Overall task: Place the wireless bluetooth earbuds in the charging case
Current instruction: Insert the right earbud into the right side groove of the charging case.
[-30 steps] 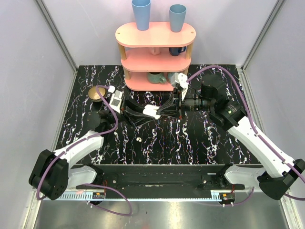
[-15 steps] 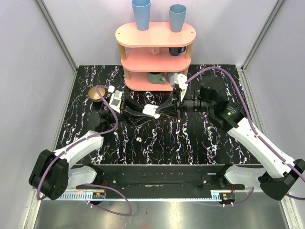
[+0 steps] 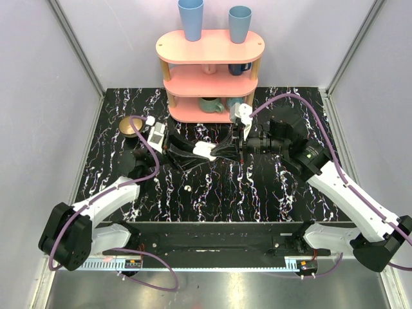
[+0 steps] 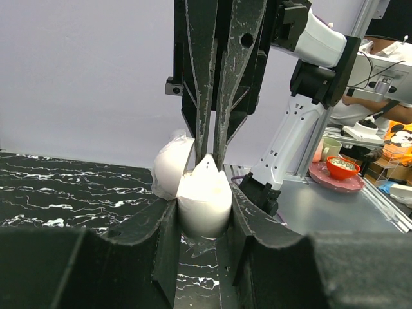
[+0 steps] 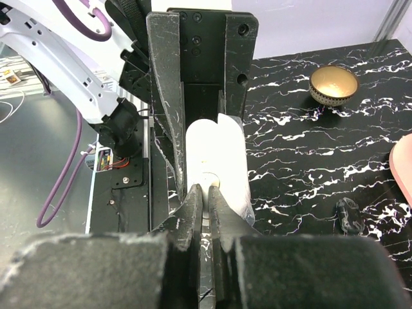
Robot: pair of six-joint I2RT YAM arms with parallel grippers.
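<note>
My left gripper (image 3: 197, 153) (image 4: 201, 215) is shut on the charging case (image 3: 205, 150) (image 4: 205, 193), a white rounded shell held just above the tabletop with its lid (image 4: 171, 168) swung open. My right gripper (image 3: 217, 150) (image 5: 207, 192) reaches in from the opposite side, its tips at the case's open top (image 5: 215, 154). It is shut on a small white earbud (image 4: 207, 165), which mostly hides between the fingers. The second earbud (image 3: 187, 188) lies loose on the black marble table, nearer the arm bases.
A pink three-tier shelf (image 3: 209, 77) with blue cups and mugs stands at the back. A gold bowl (image 3: 132, 125) (image 5: 333, 84) sits at the back left. A small dark object (image 5: 347, 214) lies on the table near the case.
My right gripper has crept a little to the left, closer onto the open case. The left gripper and the loose earbud have not moved.
</note>
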